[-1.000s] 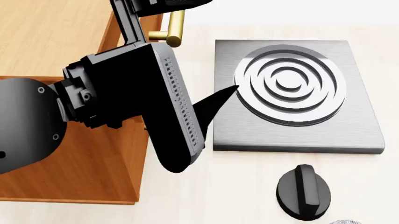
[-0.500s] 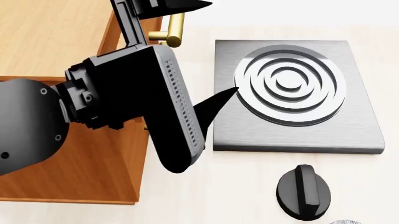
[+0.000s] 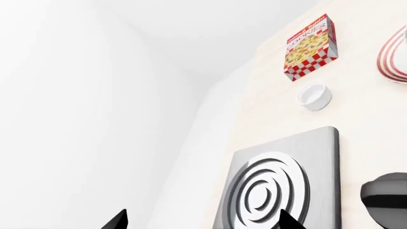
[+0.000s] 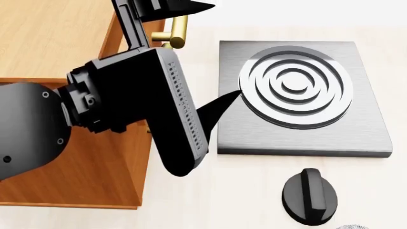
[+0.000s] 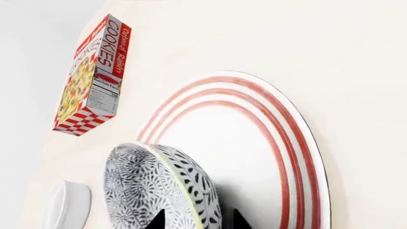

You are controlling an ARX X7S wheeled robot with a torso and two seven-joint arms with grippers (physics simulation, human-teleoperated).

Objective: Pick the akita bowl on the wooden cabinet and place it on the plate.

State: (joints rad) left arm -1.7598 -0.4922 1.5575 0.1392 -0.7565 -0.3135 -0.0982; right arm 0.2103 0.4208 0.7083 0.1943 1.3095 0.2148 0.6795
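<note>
In the right wrist view the akita bowl, dark-patterned outside, hangs tilted over the near part of the red-ringed white plate. My right gripper is shut on the bowl's wall, one fingertip on each side of the rim. Whether the bowl touches the plate I cannot tell. My left gripper is open and holds nothing; one of its fingertips points at the metal burner beside the wooden cabinet. The plate's edge shows in the left wrist view. The head view shows only a bit of the bowl, at its bottom edge, and no plate.
A grey burner slab lies right of the cabinet, with a black knob in front of it. A cookie box and a small plain white cup stand near the plate. The cabinet's brass handle sticks out behind my left arm.
The left arm has shifted very slightly in the head view; nothing else there has moved.
</note>
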